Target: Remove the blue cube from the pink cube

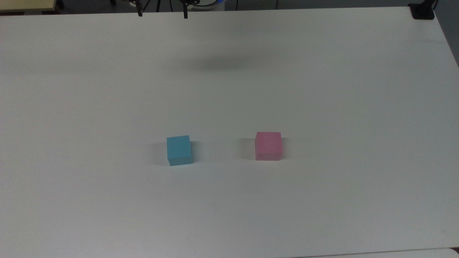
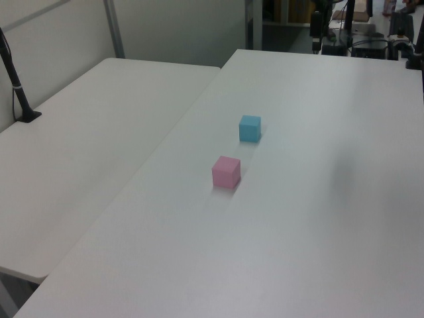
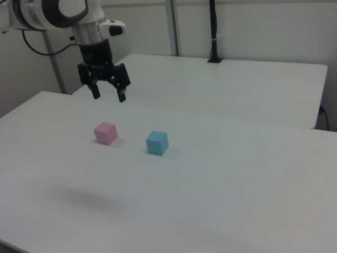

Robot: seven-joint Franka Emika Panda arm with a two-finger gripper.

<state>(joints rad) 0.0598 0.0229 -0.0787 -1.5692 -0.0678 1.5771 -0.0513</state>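
Observation:
The blue cube (image 1: 179, 150) rests on the white table (image 1: 322, 89), apart from the pink cube (image 1: 268, 146), which stands a few cube widths away to the top view's right. Neither cube lies on the other. In the left view the blue cube (image 2: 250, 128) is behind the pink cube (image 2: 226, 171). The right view has the pink cube (image 3: 105, 133) left of the blue cube (image 3: 157, 142). My gripper (image 3: 109, 97) hangs open and empty high above the table, up and behind the pink cube. Its fingertips (image 1: 185, 15) show at the top view's upper edge.
A second white table (image 2: 99, 132) adjoins this one at the left view's left, with a black clamped post (image 2: 16, 86) on it. Another black clamp (image 1: 423, 10) sits at the table's far right corner in the top view. Equipment (image 2: 371, 40) stands beyond the table's far end.

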